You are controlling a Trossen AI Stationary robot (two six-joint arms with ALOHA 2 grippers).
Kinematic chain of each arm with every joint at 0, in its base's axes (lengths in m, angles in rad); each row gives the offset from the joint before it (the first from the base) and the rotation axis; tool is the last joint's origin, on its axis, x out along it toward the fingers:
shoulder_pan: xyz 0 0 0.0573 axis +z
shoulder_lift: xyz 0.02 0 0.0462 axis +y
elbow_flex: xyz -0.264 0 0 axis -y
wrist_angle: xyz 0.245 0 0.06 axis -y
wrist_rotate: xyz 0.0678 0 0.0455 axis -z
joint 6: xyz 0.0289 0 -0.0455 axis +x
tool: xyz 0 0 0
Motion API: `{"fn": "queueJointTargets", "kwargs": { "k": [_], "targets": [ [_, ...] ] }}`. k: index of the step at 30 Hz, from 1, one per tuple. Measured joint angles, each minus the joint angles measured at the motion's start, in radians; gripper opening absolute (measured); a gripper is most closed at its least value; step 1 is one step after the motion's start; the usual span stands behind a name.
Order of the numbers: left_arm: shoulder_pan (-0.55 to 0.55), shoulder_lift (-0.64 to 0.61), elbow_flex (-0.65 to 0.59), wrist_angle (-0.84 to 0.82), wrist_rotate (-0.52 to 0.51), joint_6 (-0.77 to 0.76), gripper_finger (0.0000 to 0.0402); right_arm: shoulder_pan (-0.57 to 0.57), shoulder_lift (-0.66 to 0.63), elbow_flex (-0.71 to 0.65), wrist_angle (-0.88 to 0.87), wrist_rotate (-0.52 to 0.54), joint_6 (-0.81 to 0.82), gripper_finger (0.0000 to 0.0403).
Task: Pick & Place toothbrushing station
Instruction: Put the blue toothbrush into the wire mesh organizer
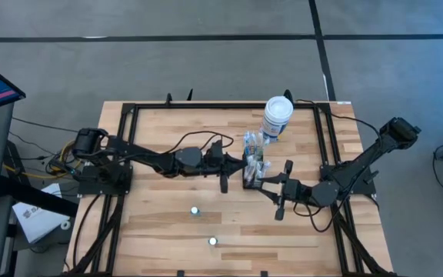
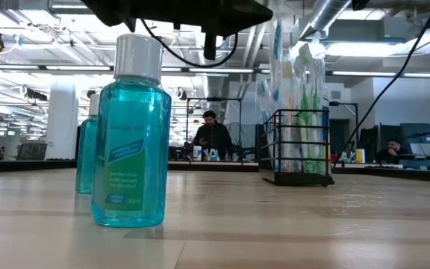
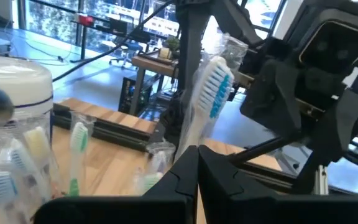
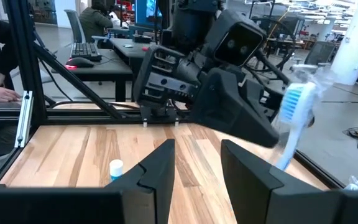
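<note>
The toothbrushing station (image 1: 253, 171), a small black wire caddy, stands upright on its base on the table (image 1: 152, 231) and also shows in the low view (image 2: 297, 149). Wrapped toothbrushes (image 1: 253, 143) stick up out of it. My left gripper (image 1: 238, 164) reaches level from the table's left, shut, at the caddy's left side. In its wrist view (image 3: 197, 171), a blue-bristled toothbrush (image 3: 213, 87) rises just beyond the tips. My right gripper (image 1: 267, 185) stands open at the caddy's near right corner, with nothing between its fingers (image 4: 194, 155). My left gripper comes level from the table's left, its shut fingertips (image 3: 191, 155) meeting the lower handle of the blue-bristled toothbrush (image 3: 188, 134). The fingers themselves hide that spot, so I cannot tell whether they touch it.
A white canister (image 1: 277, 117) with a blue label stands behind the caddy near the far edge. Two small blue mouthwash bottles (image 1: 195, 209) (image 1: 212, 241) stand toward the near edge, large in the low view (image 2: 131, 134). A black frame (image 1: 129, 108) rims the table. People sit beyond it (image 2: 211, 133).
</note>
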Motion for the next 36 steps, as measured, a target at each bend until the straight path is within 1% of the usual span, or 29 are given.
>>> {"fn": "queueJointTargets", "kwargs": {
  "k": [5, 11, 14, 21, 36],
  "targets": [
    [0.002, 0.009, 0.006, 0.004, 0.0, 0.005, 0.0, 0.0, 0.0, 0.0, -0.001, 0.0, 0.0, 0.012],
    [0.013, 0.053, 0.007, 0.041, 0.003, 0.005, 0.0, 0.0, 0.0, 0.0, -0.001, 0.0, 0.0, 0.012],
    [0.013, 0.07, 0.029, 0.052, 0.003, 0.007, 0.0, 0.0, 0.0, 0.0, -0.002, 0.0, 0.0, 0.012],
    [0.013, 0.118, 0.077, 0.052, 0.003, 0.08, 0.0, 0.0, 0.0, 0.0, -0.002, 0.0, 0.0, 0.012],
    [0.013, 0.129, 0.075, 0.052, 0.024, 0.08, 0.0, 0.0, 0.0, 0.0, -0.003, 0.0, 0.0, 0.012]
  ]
}}
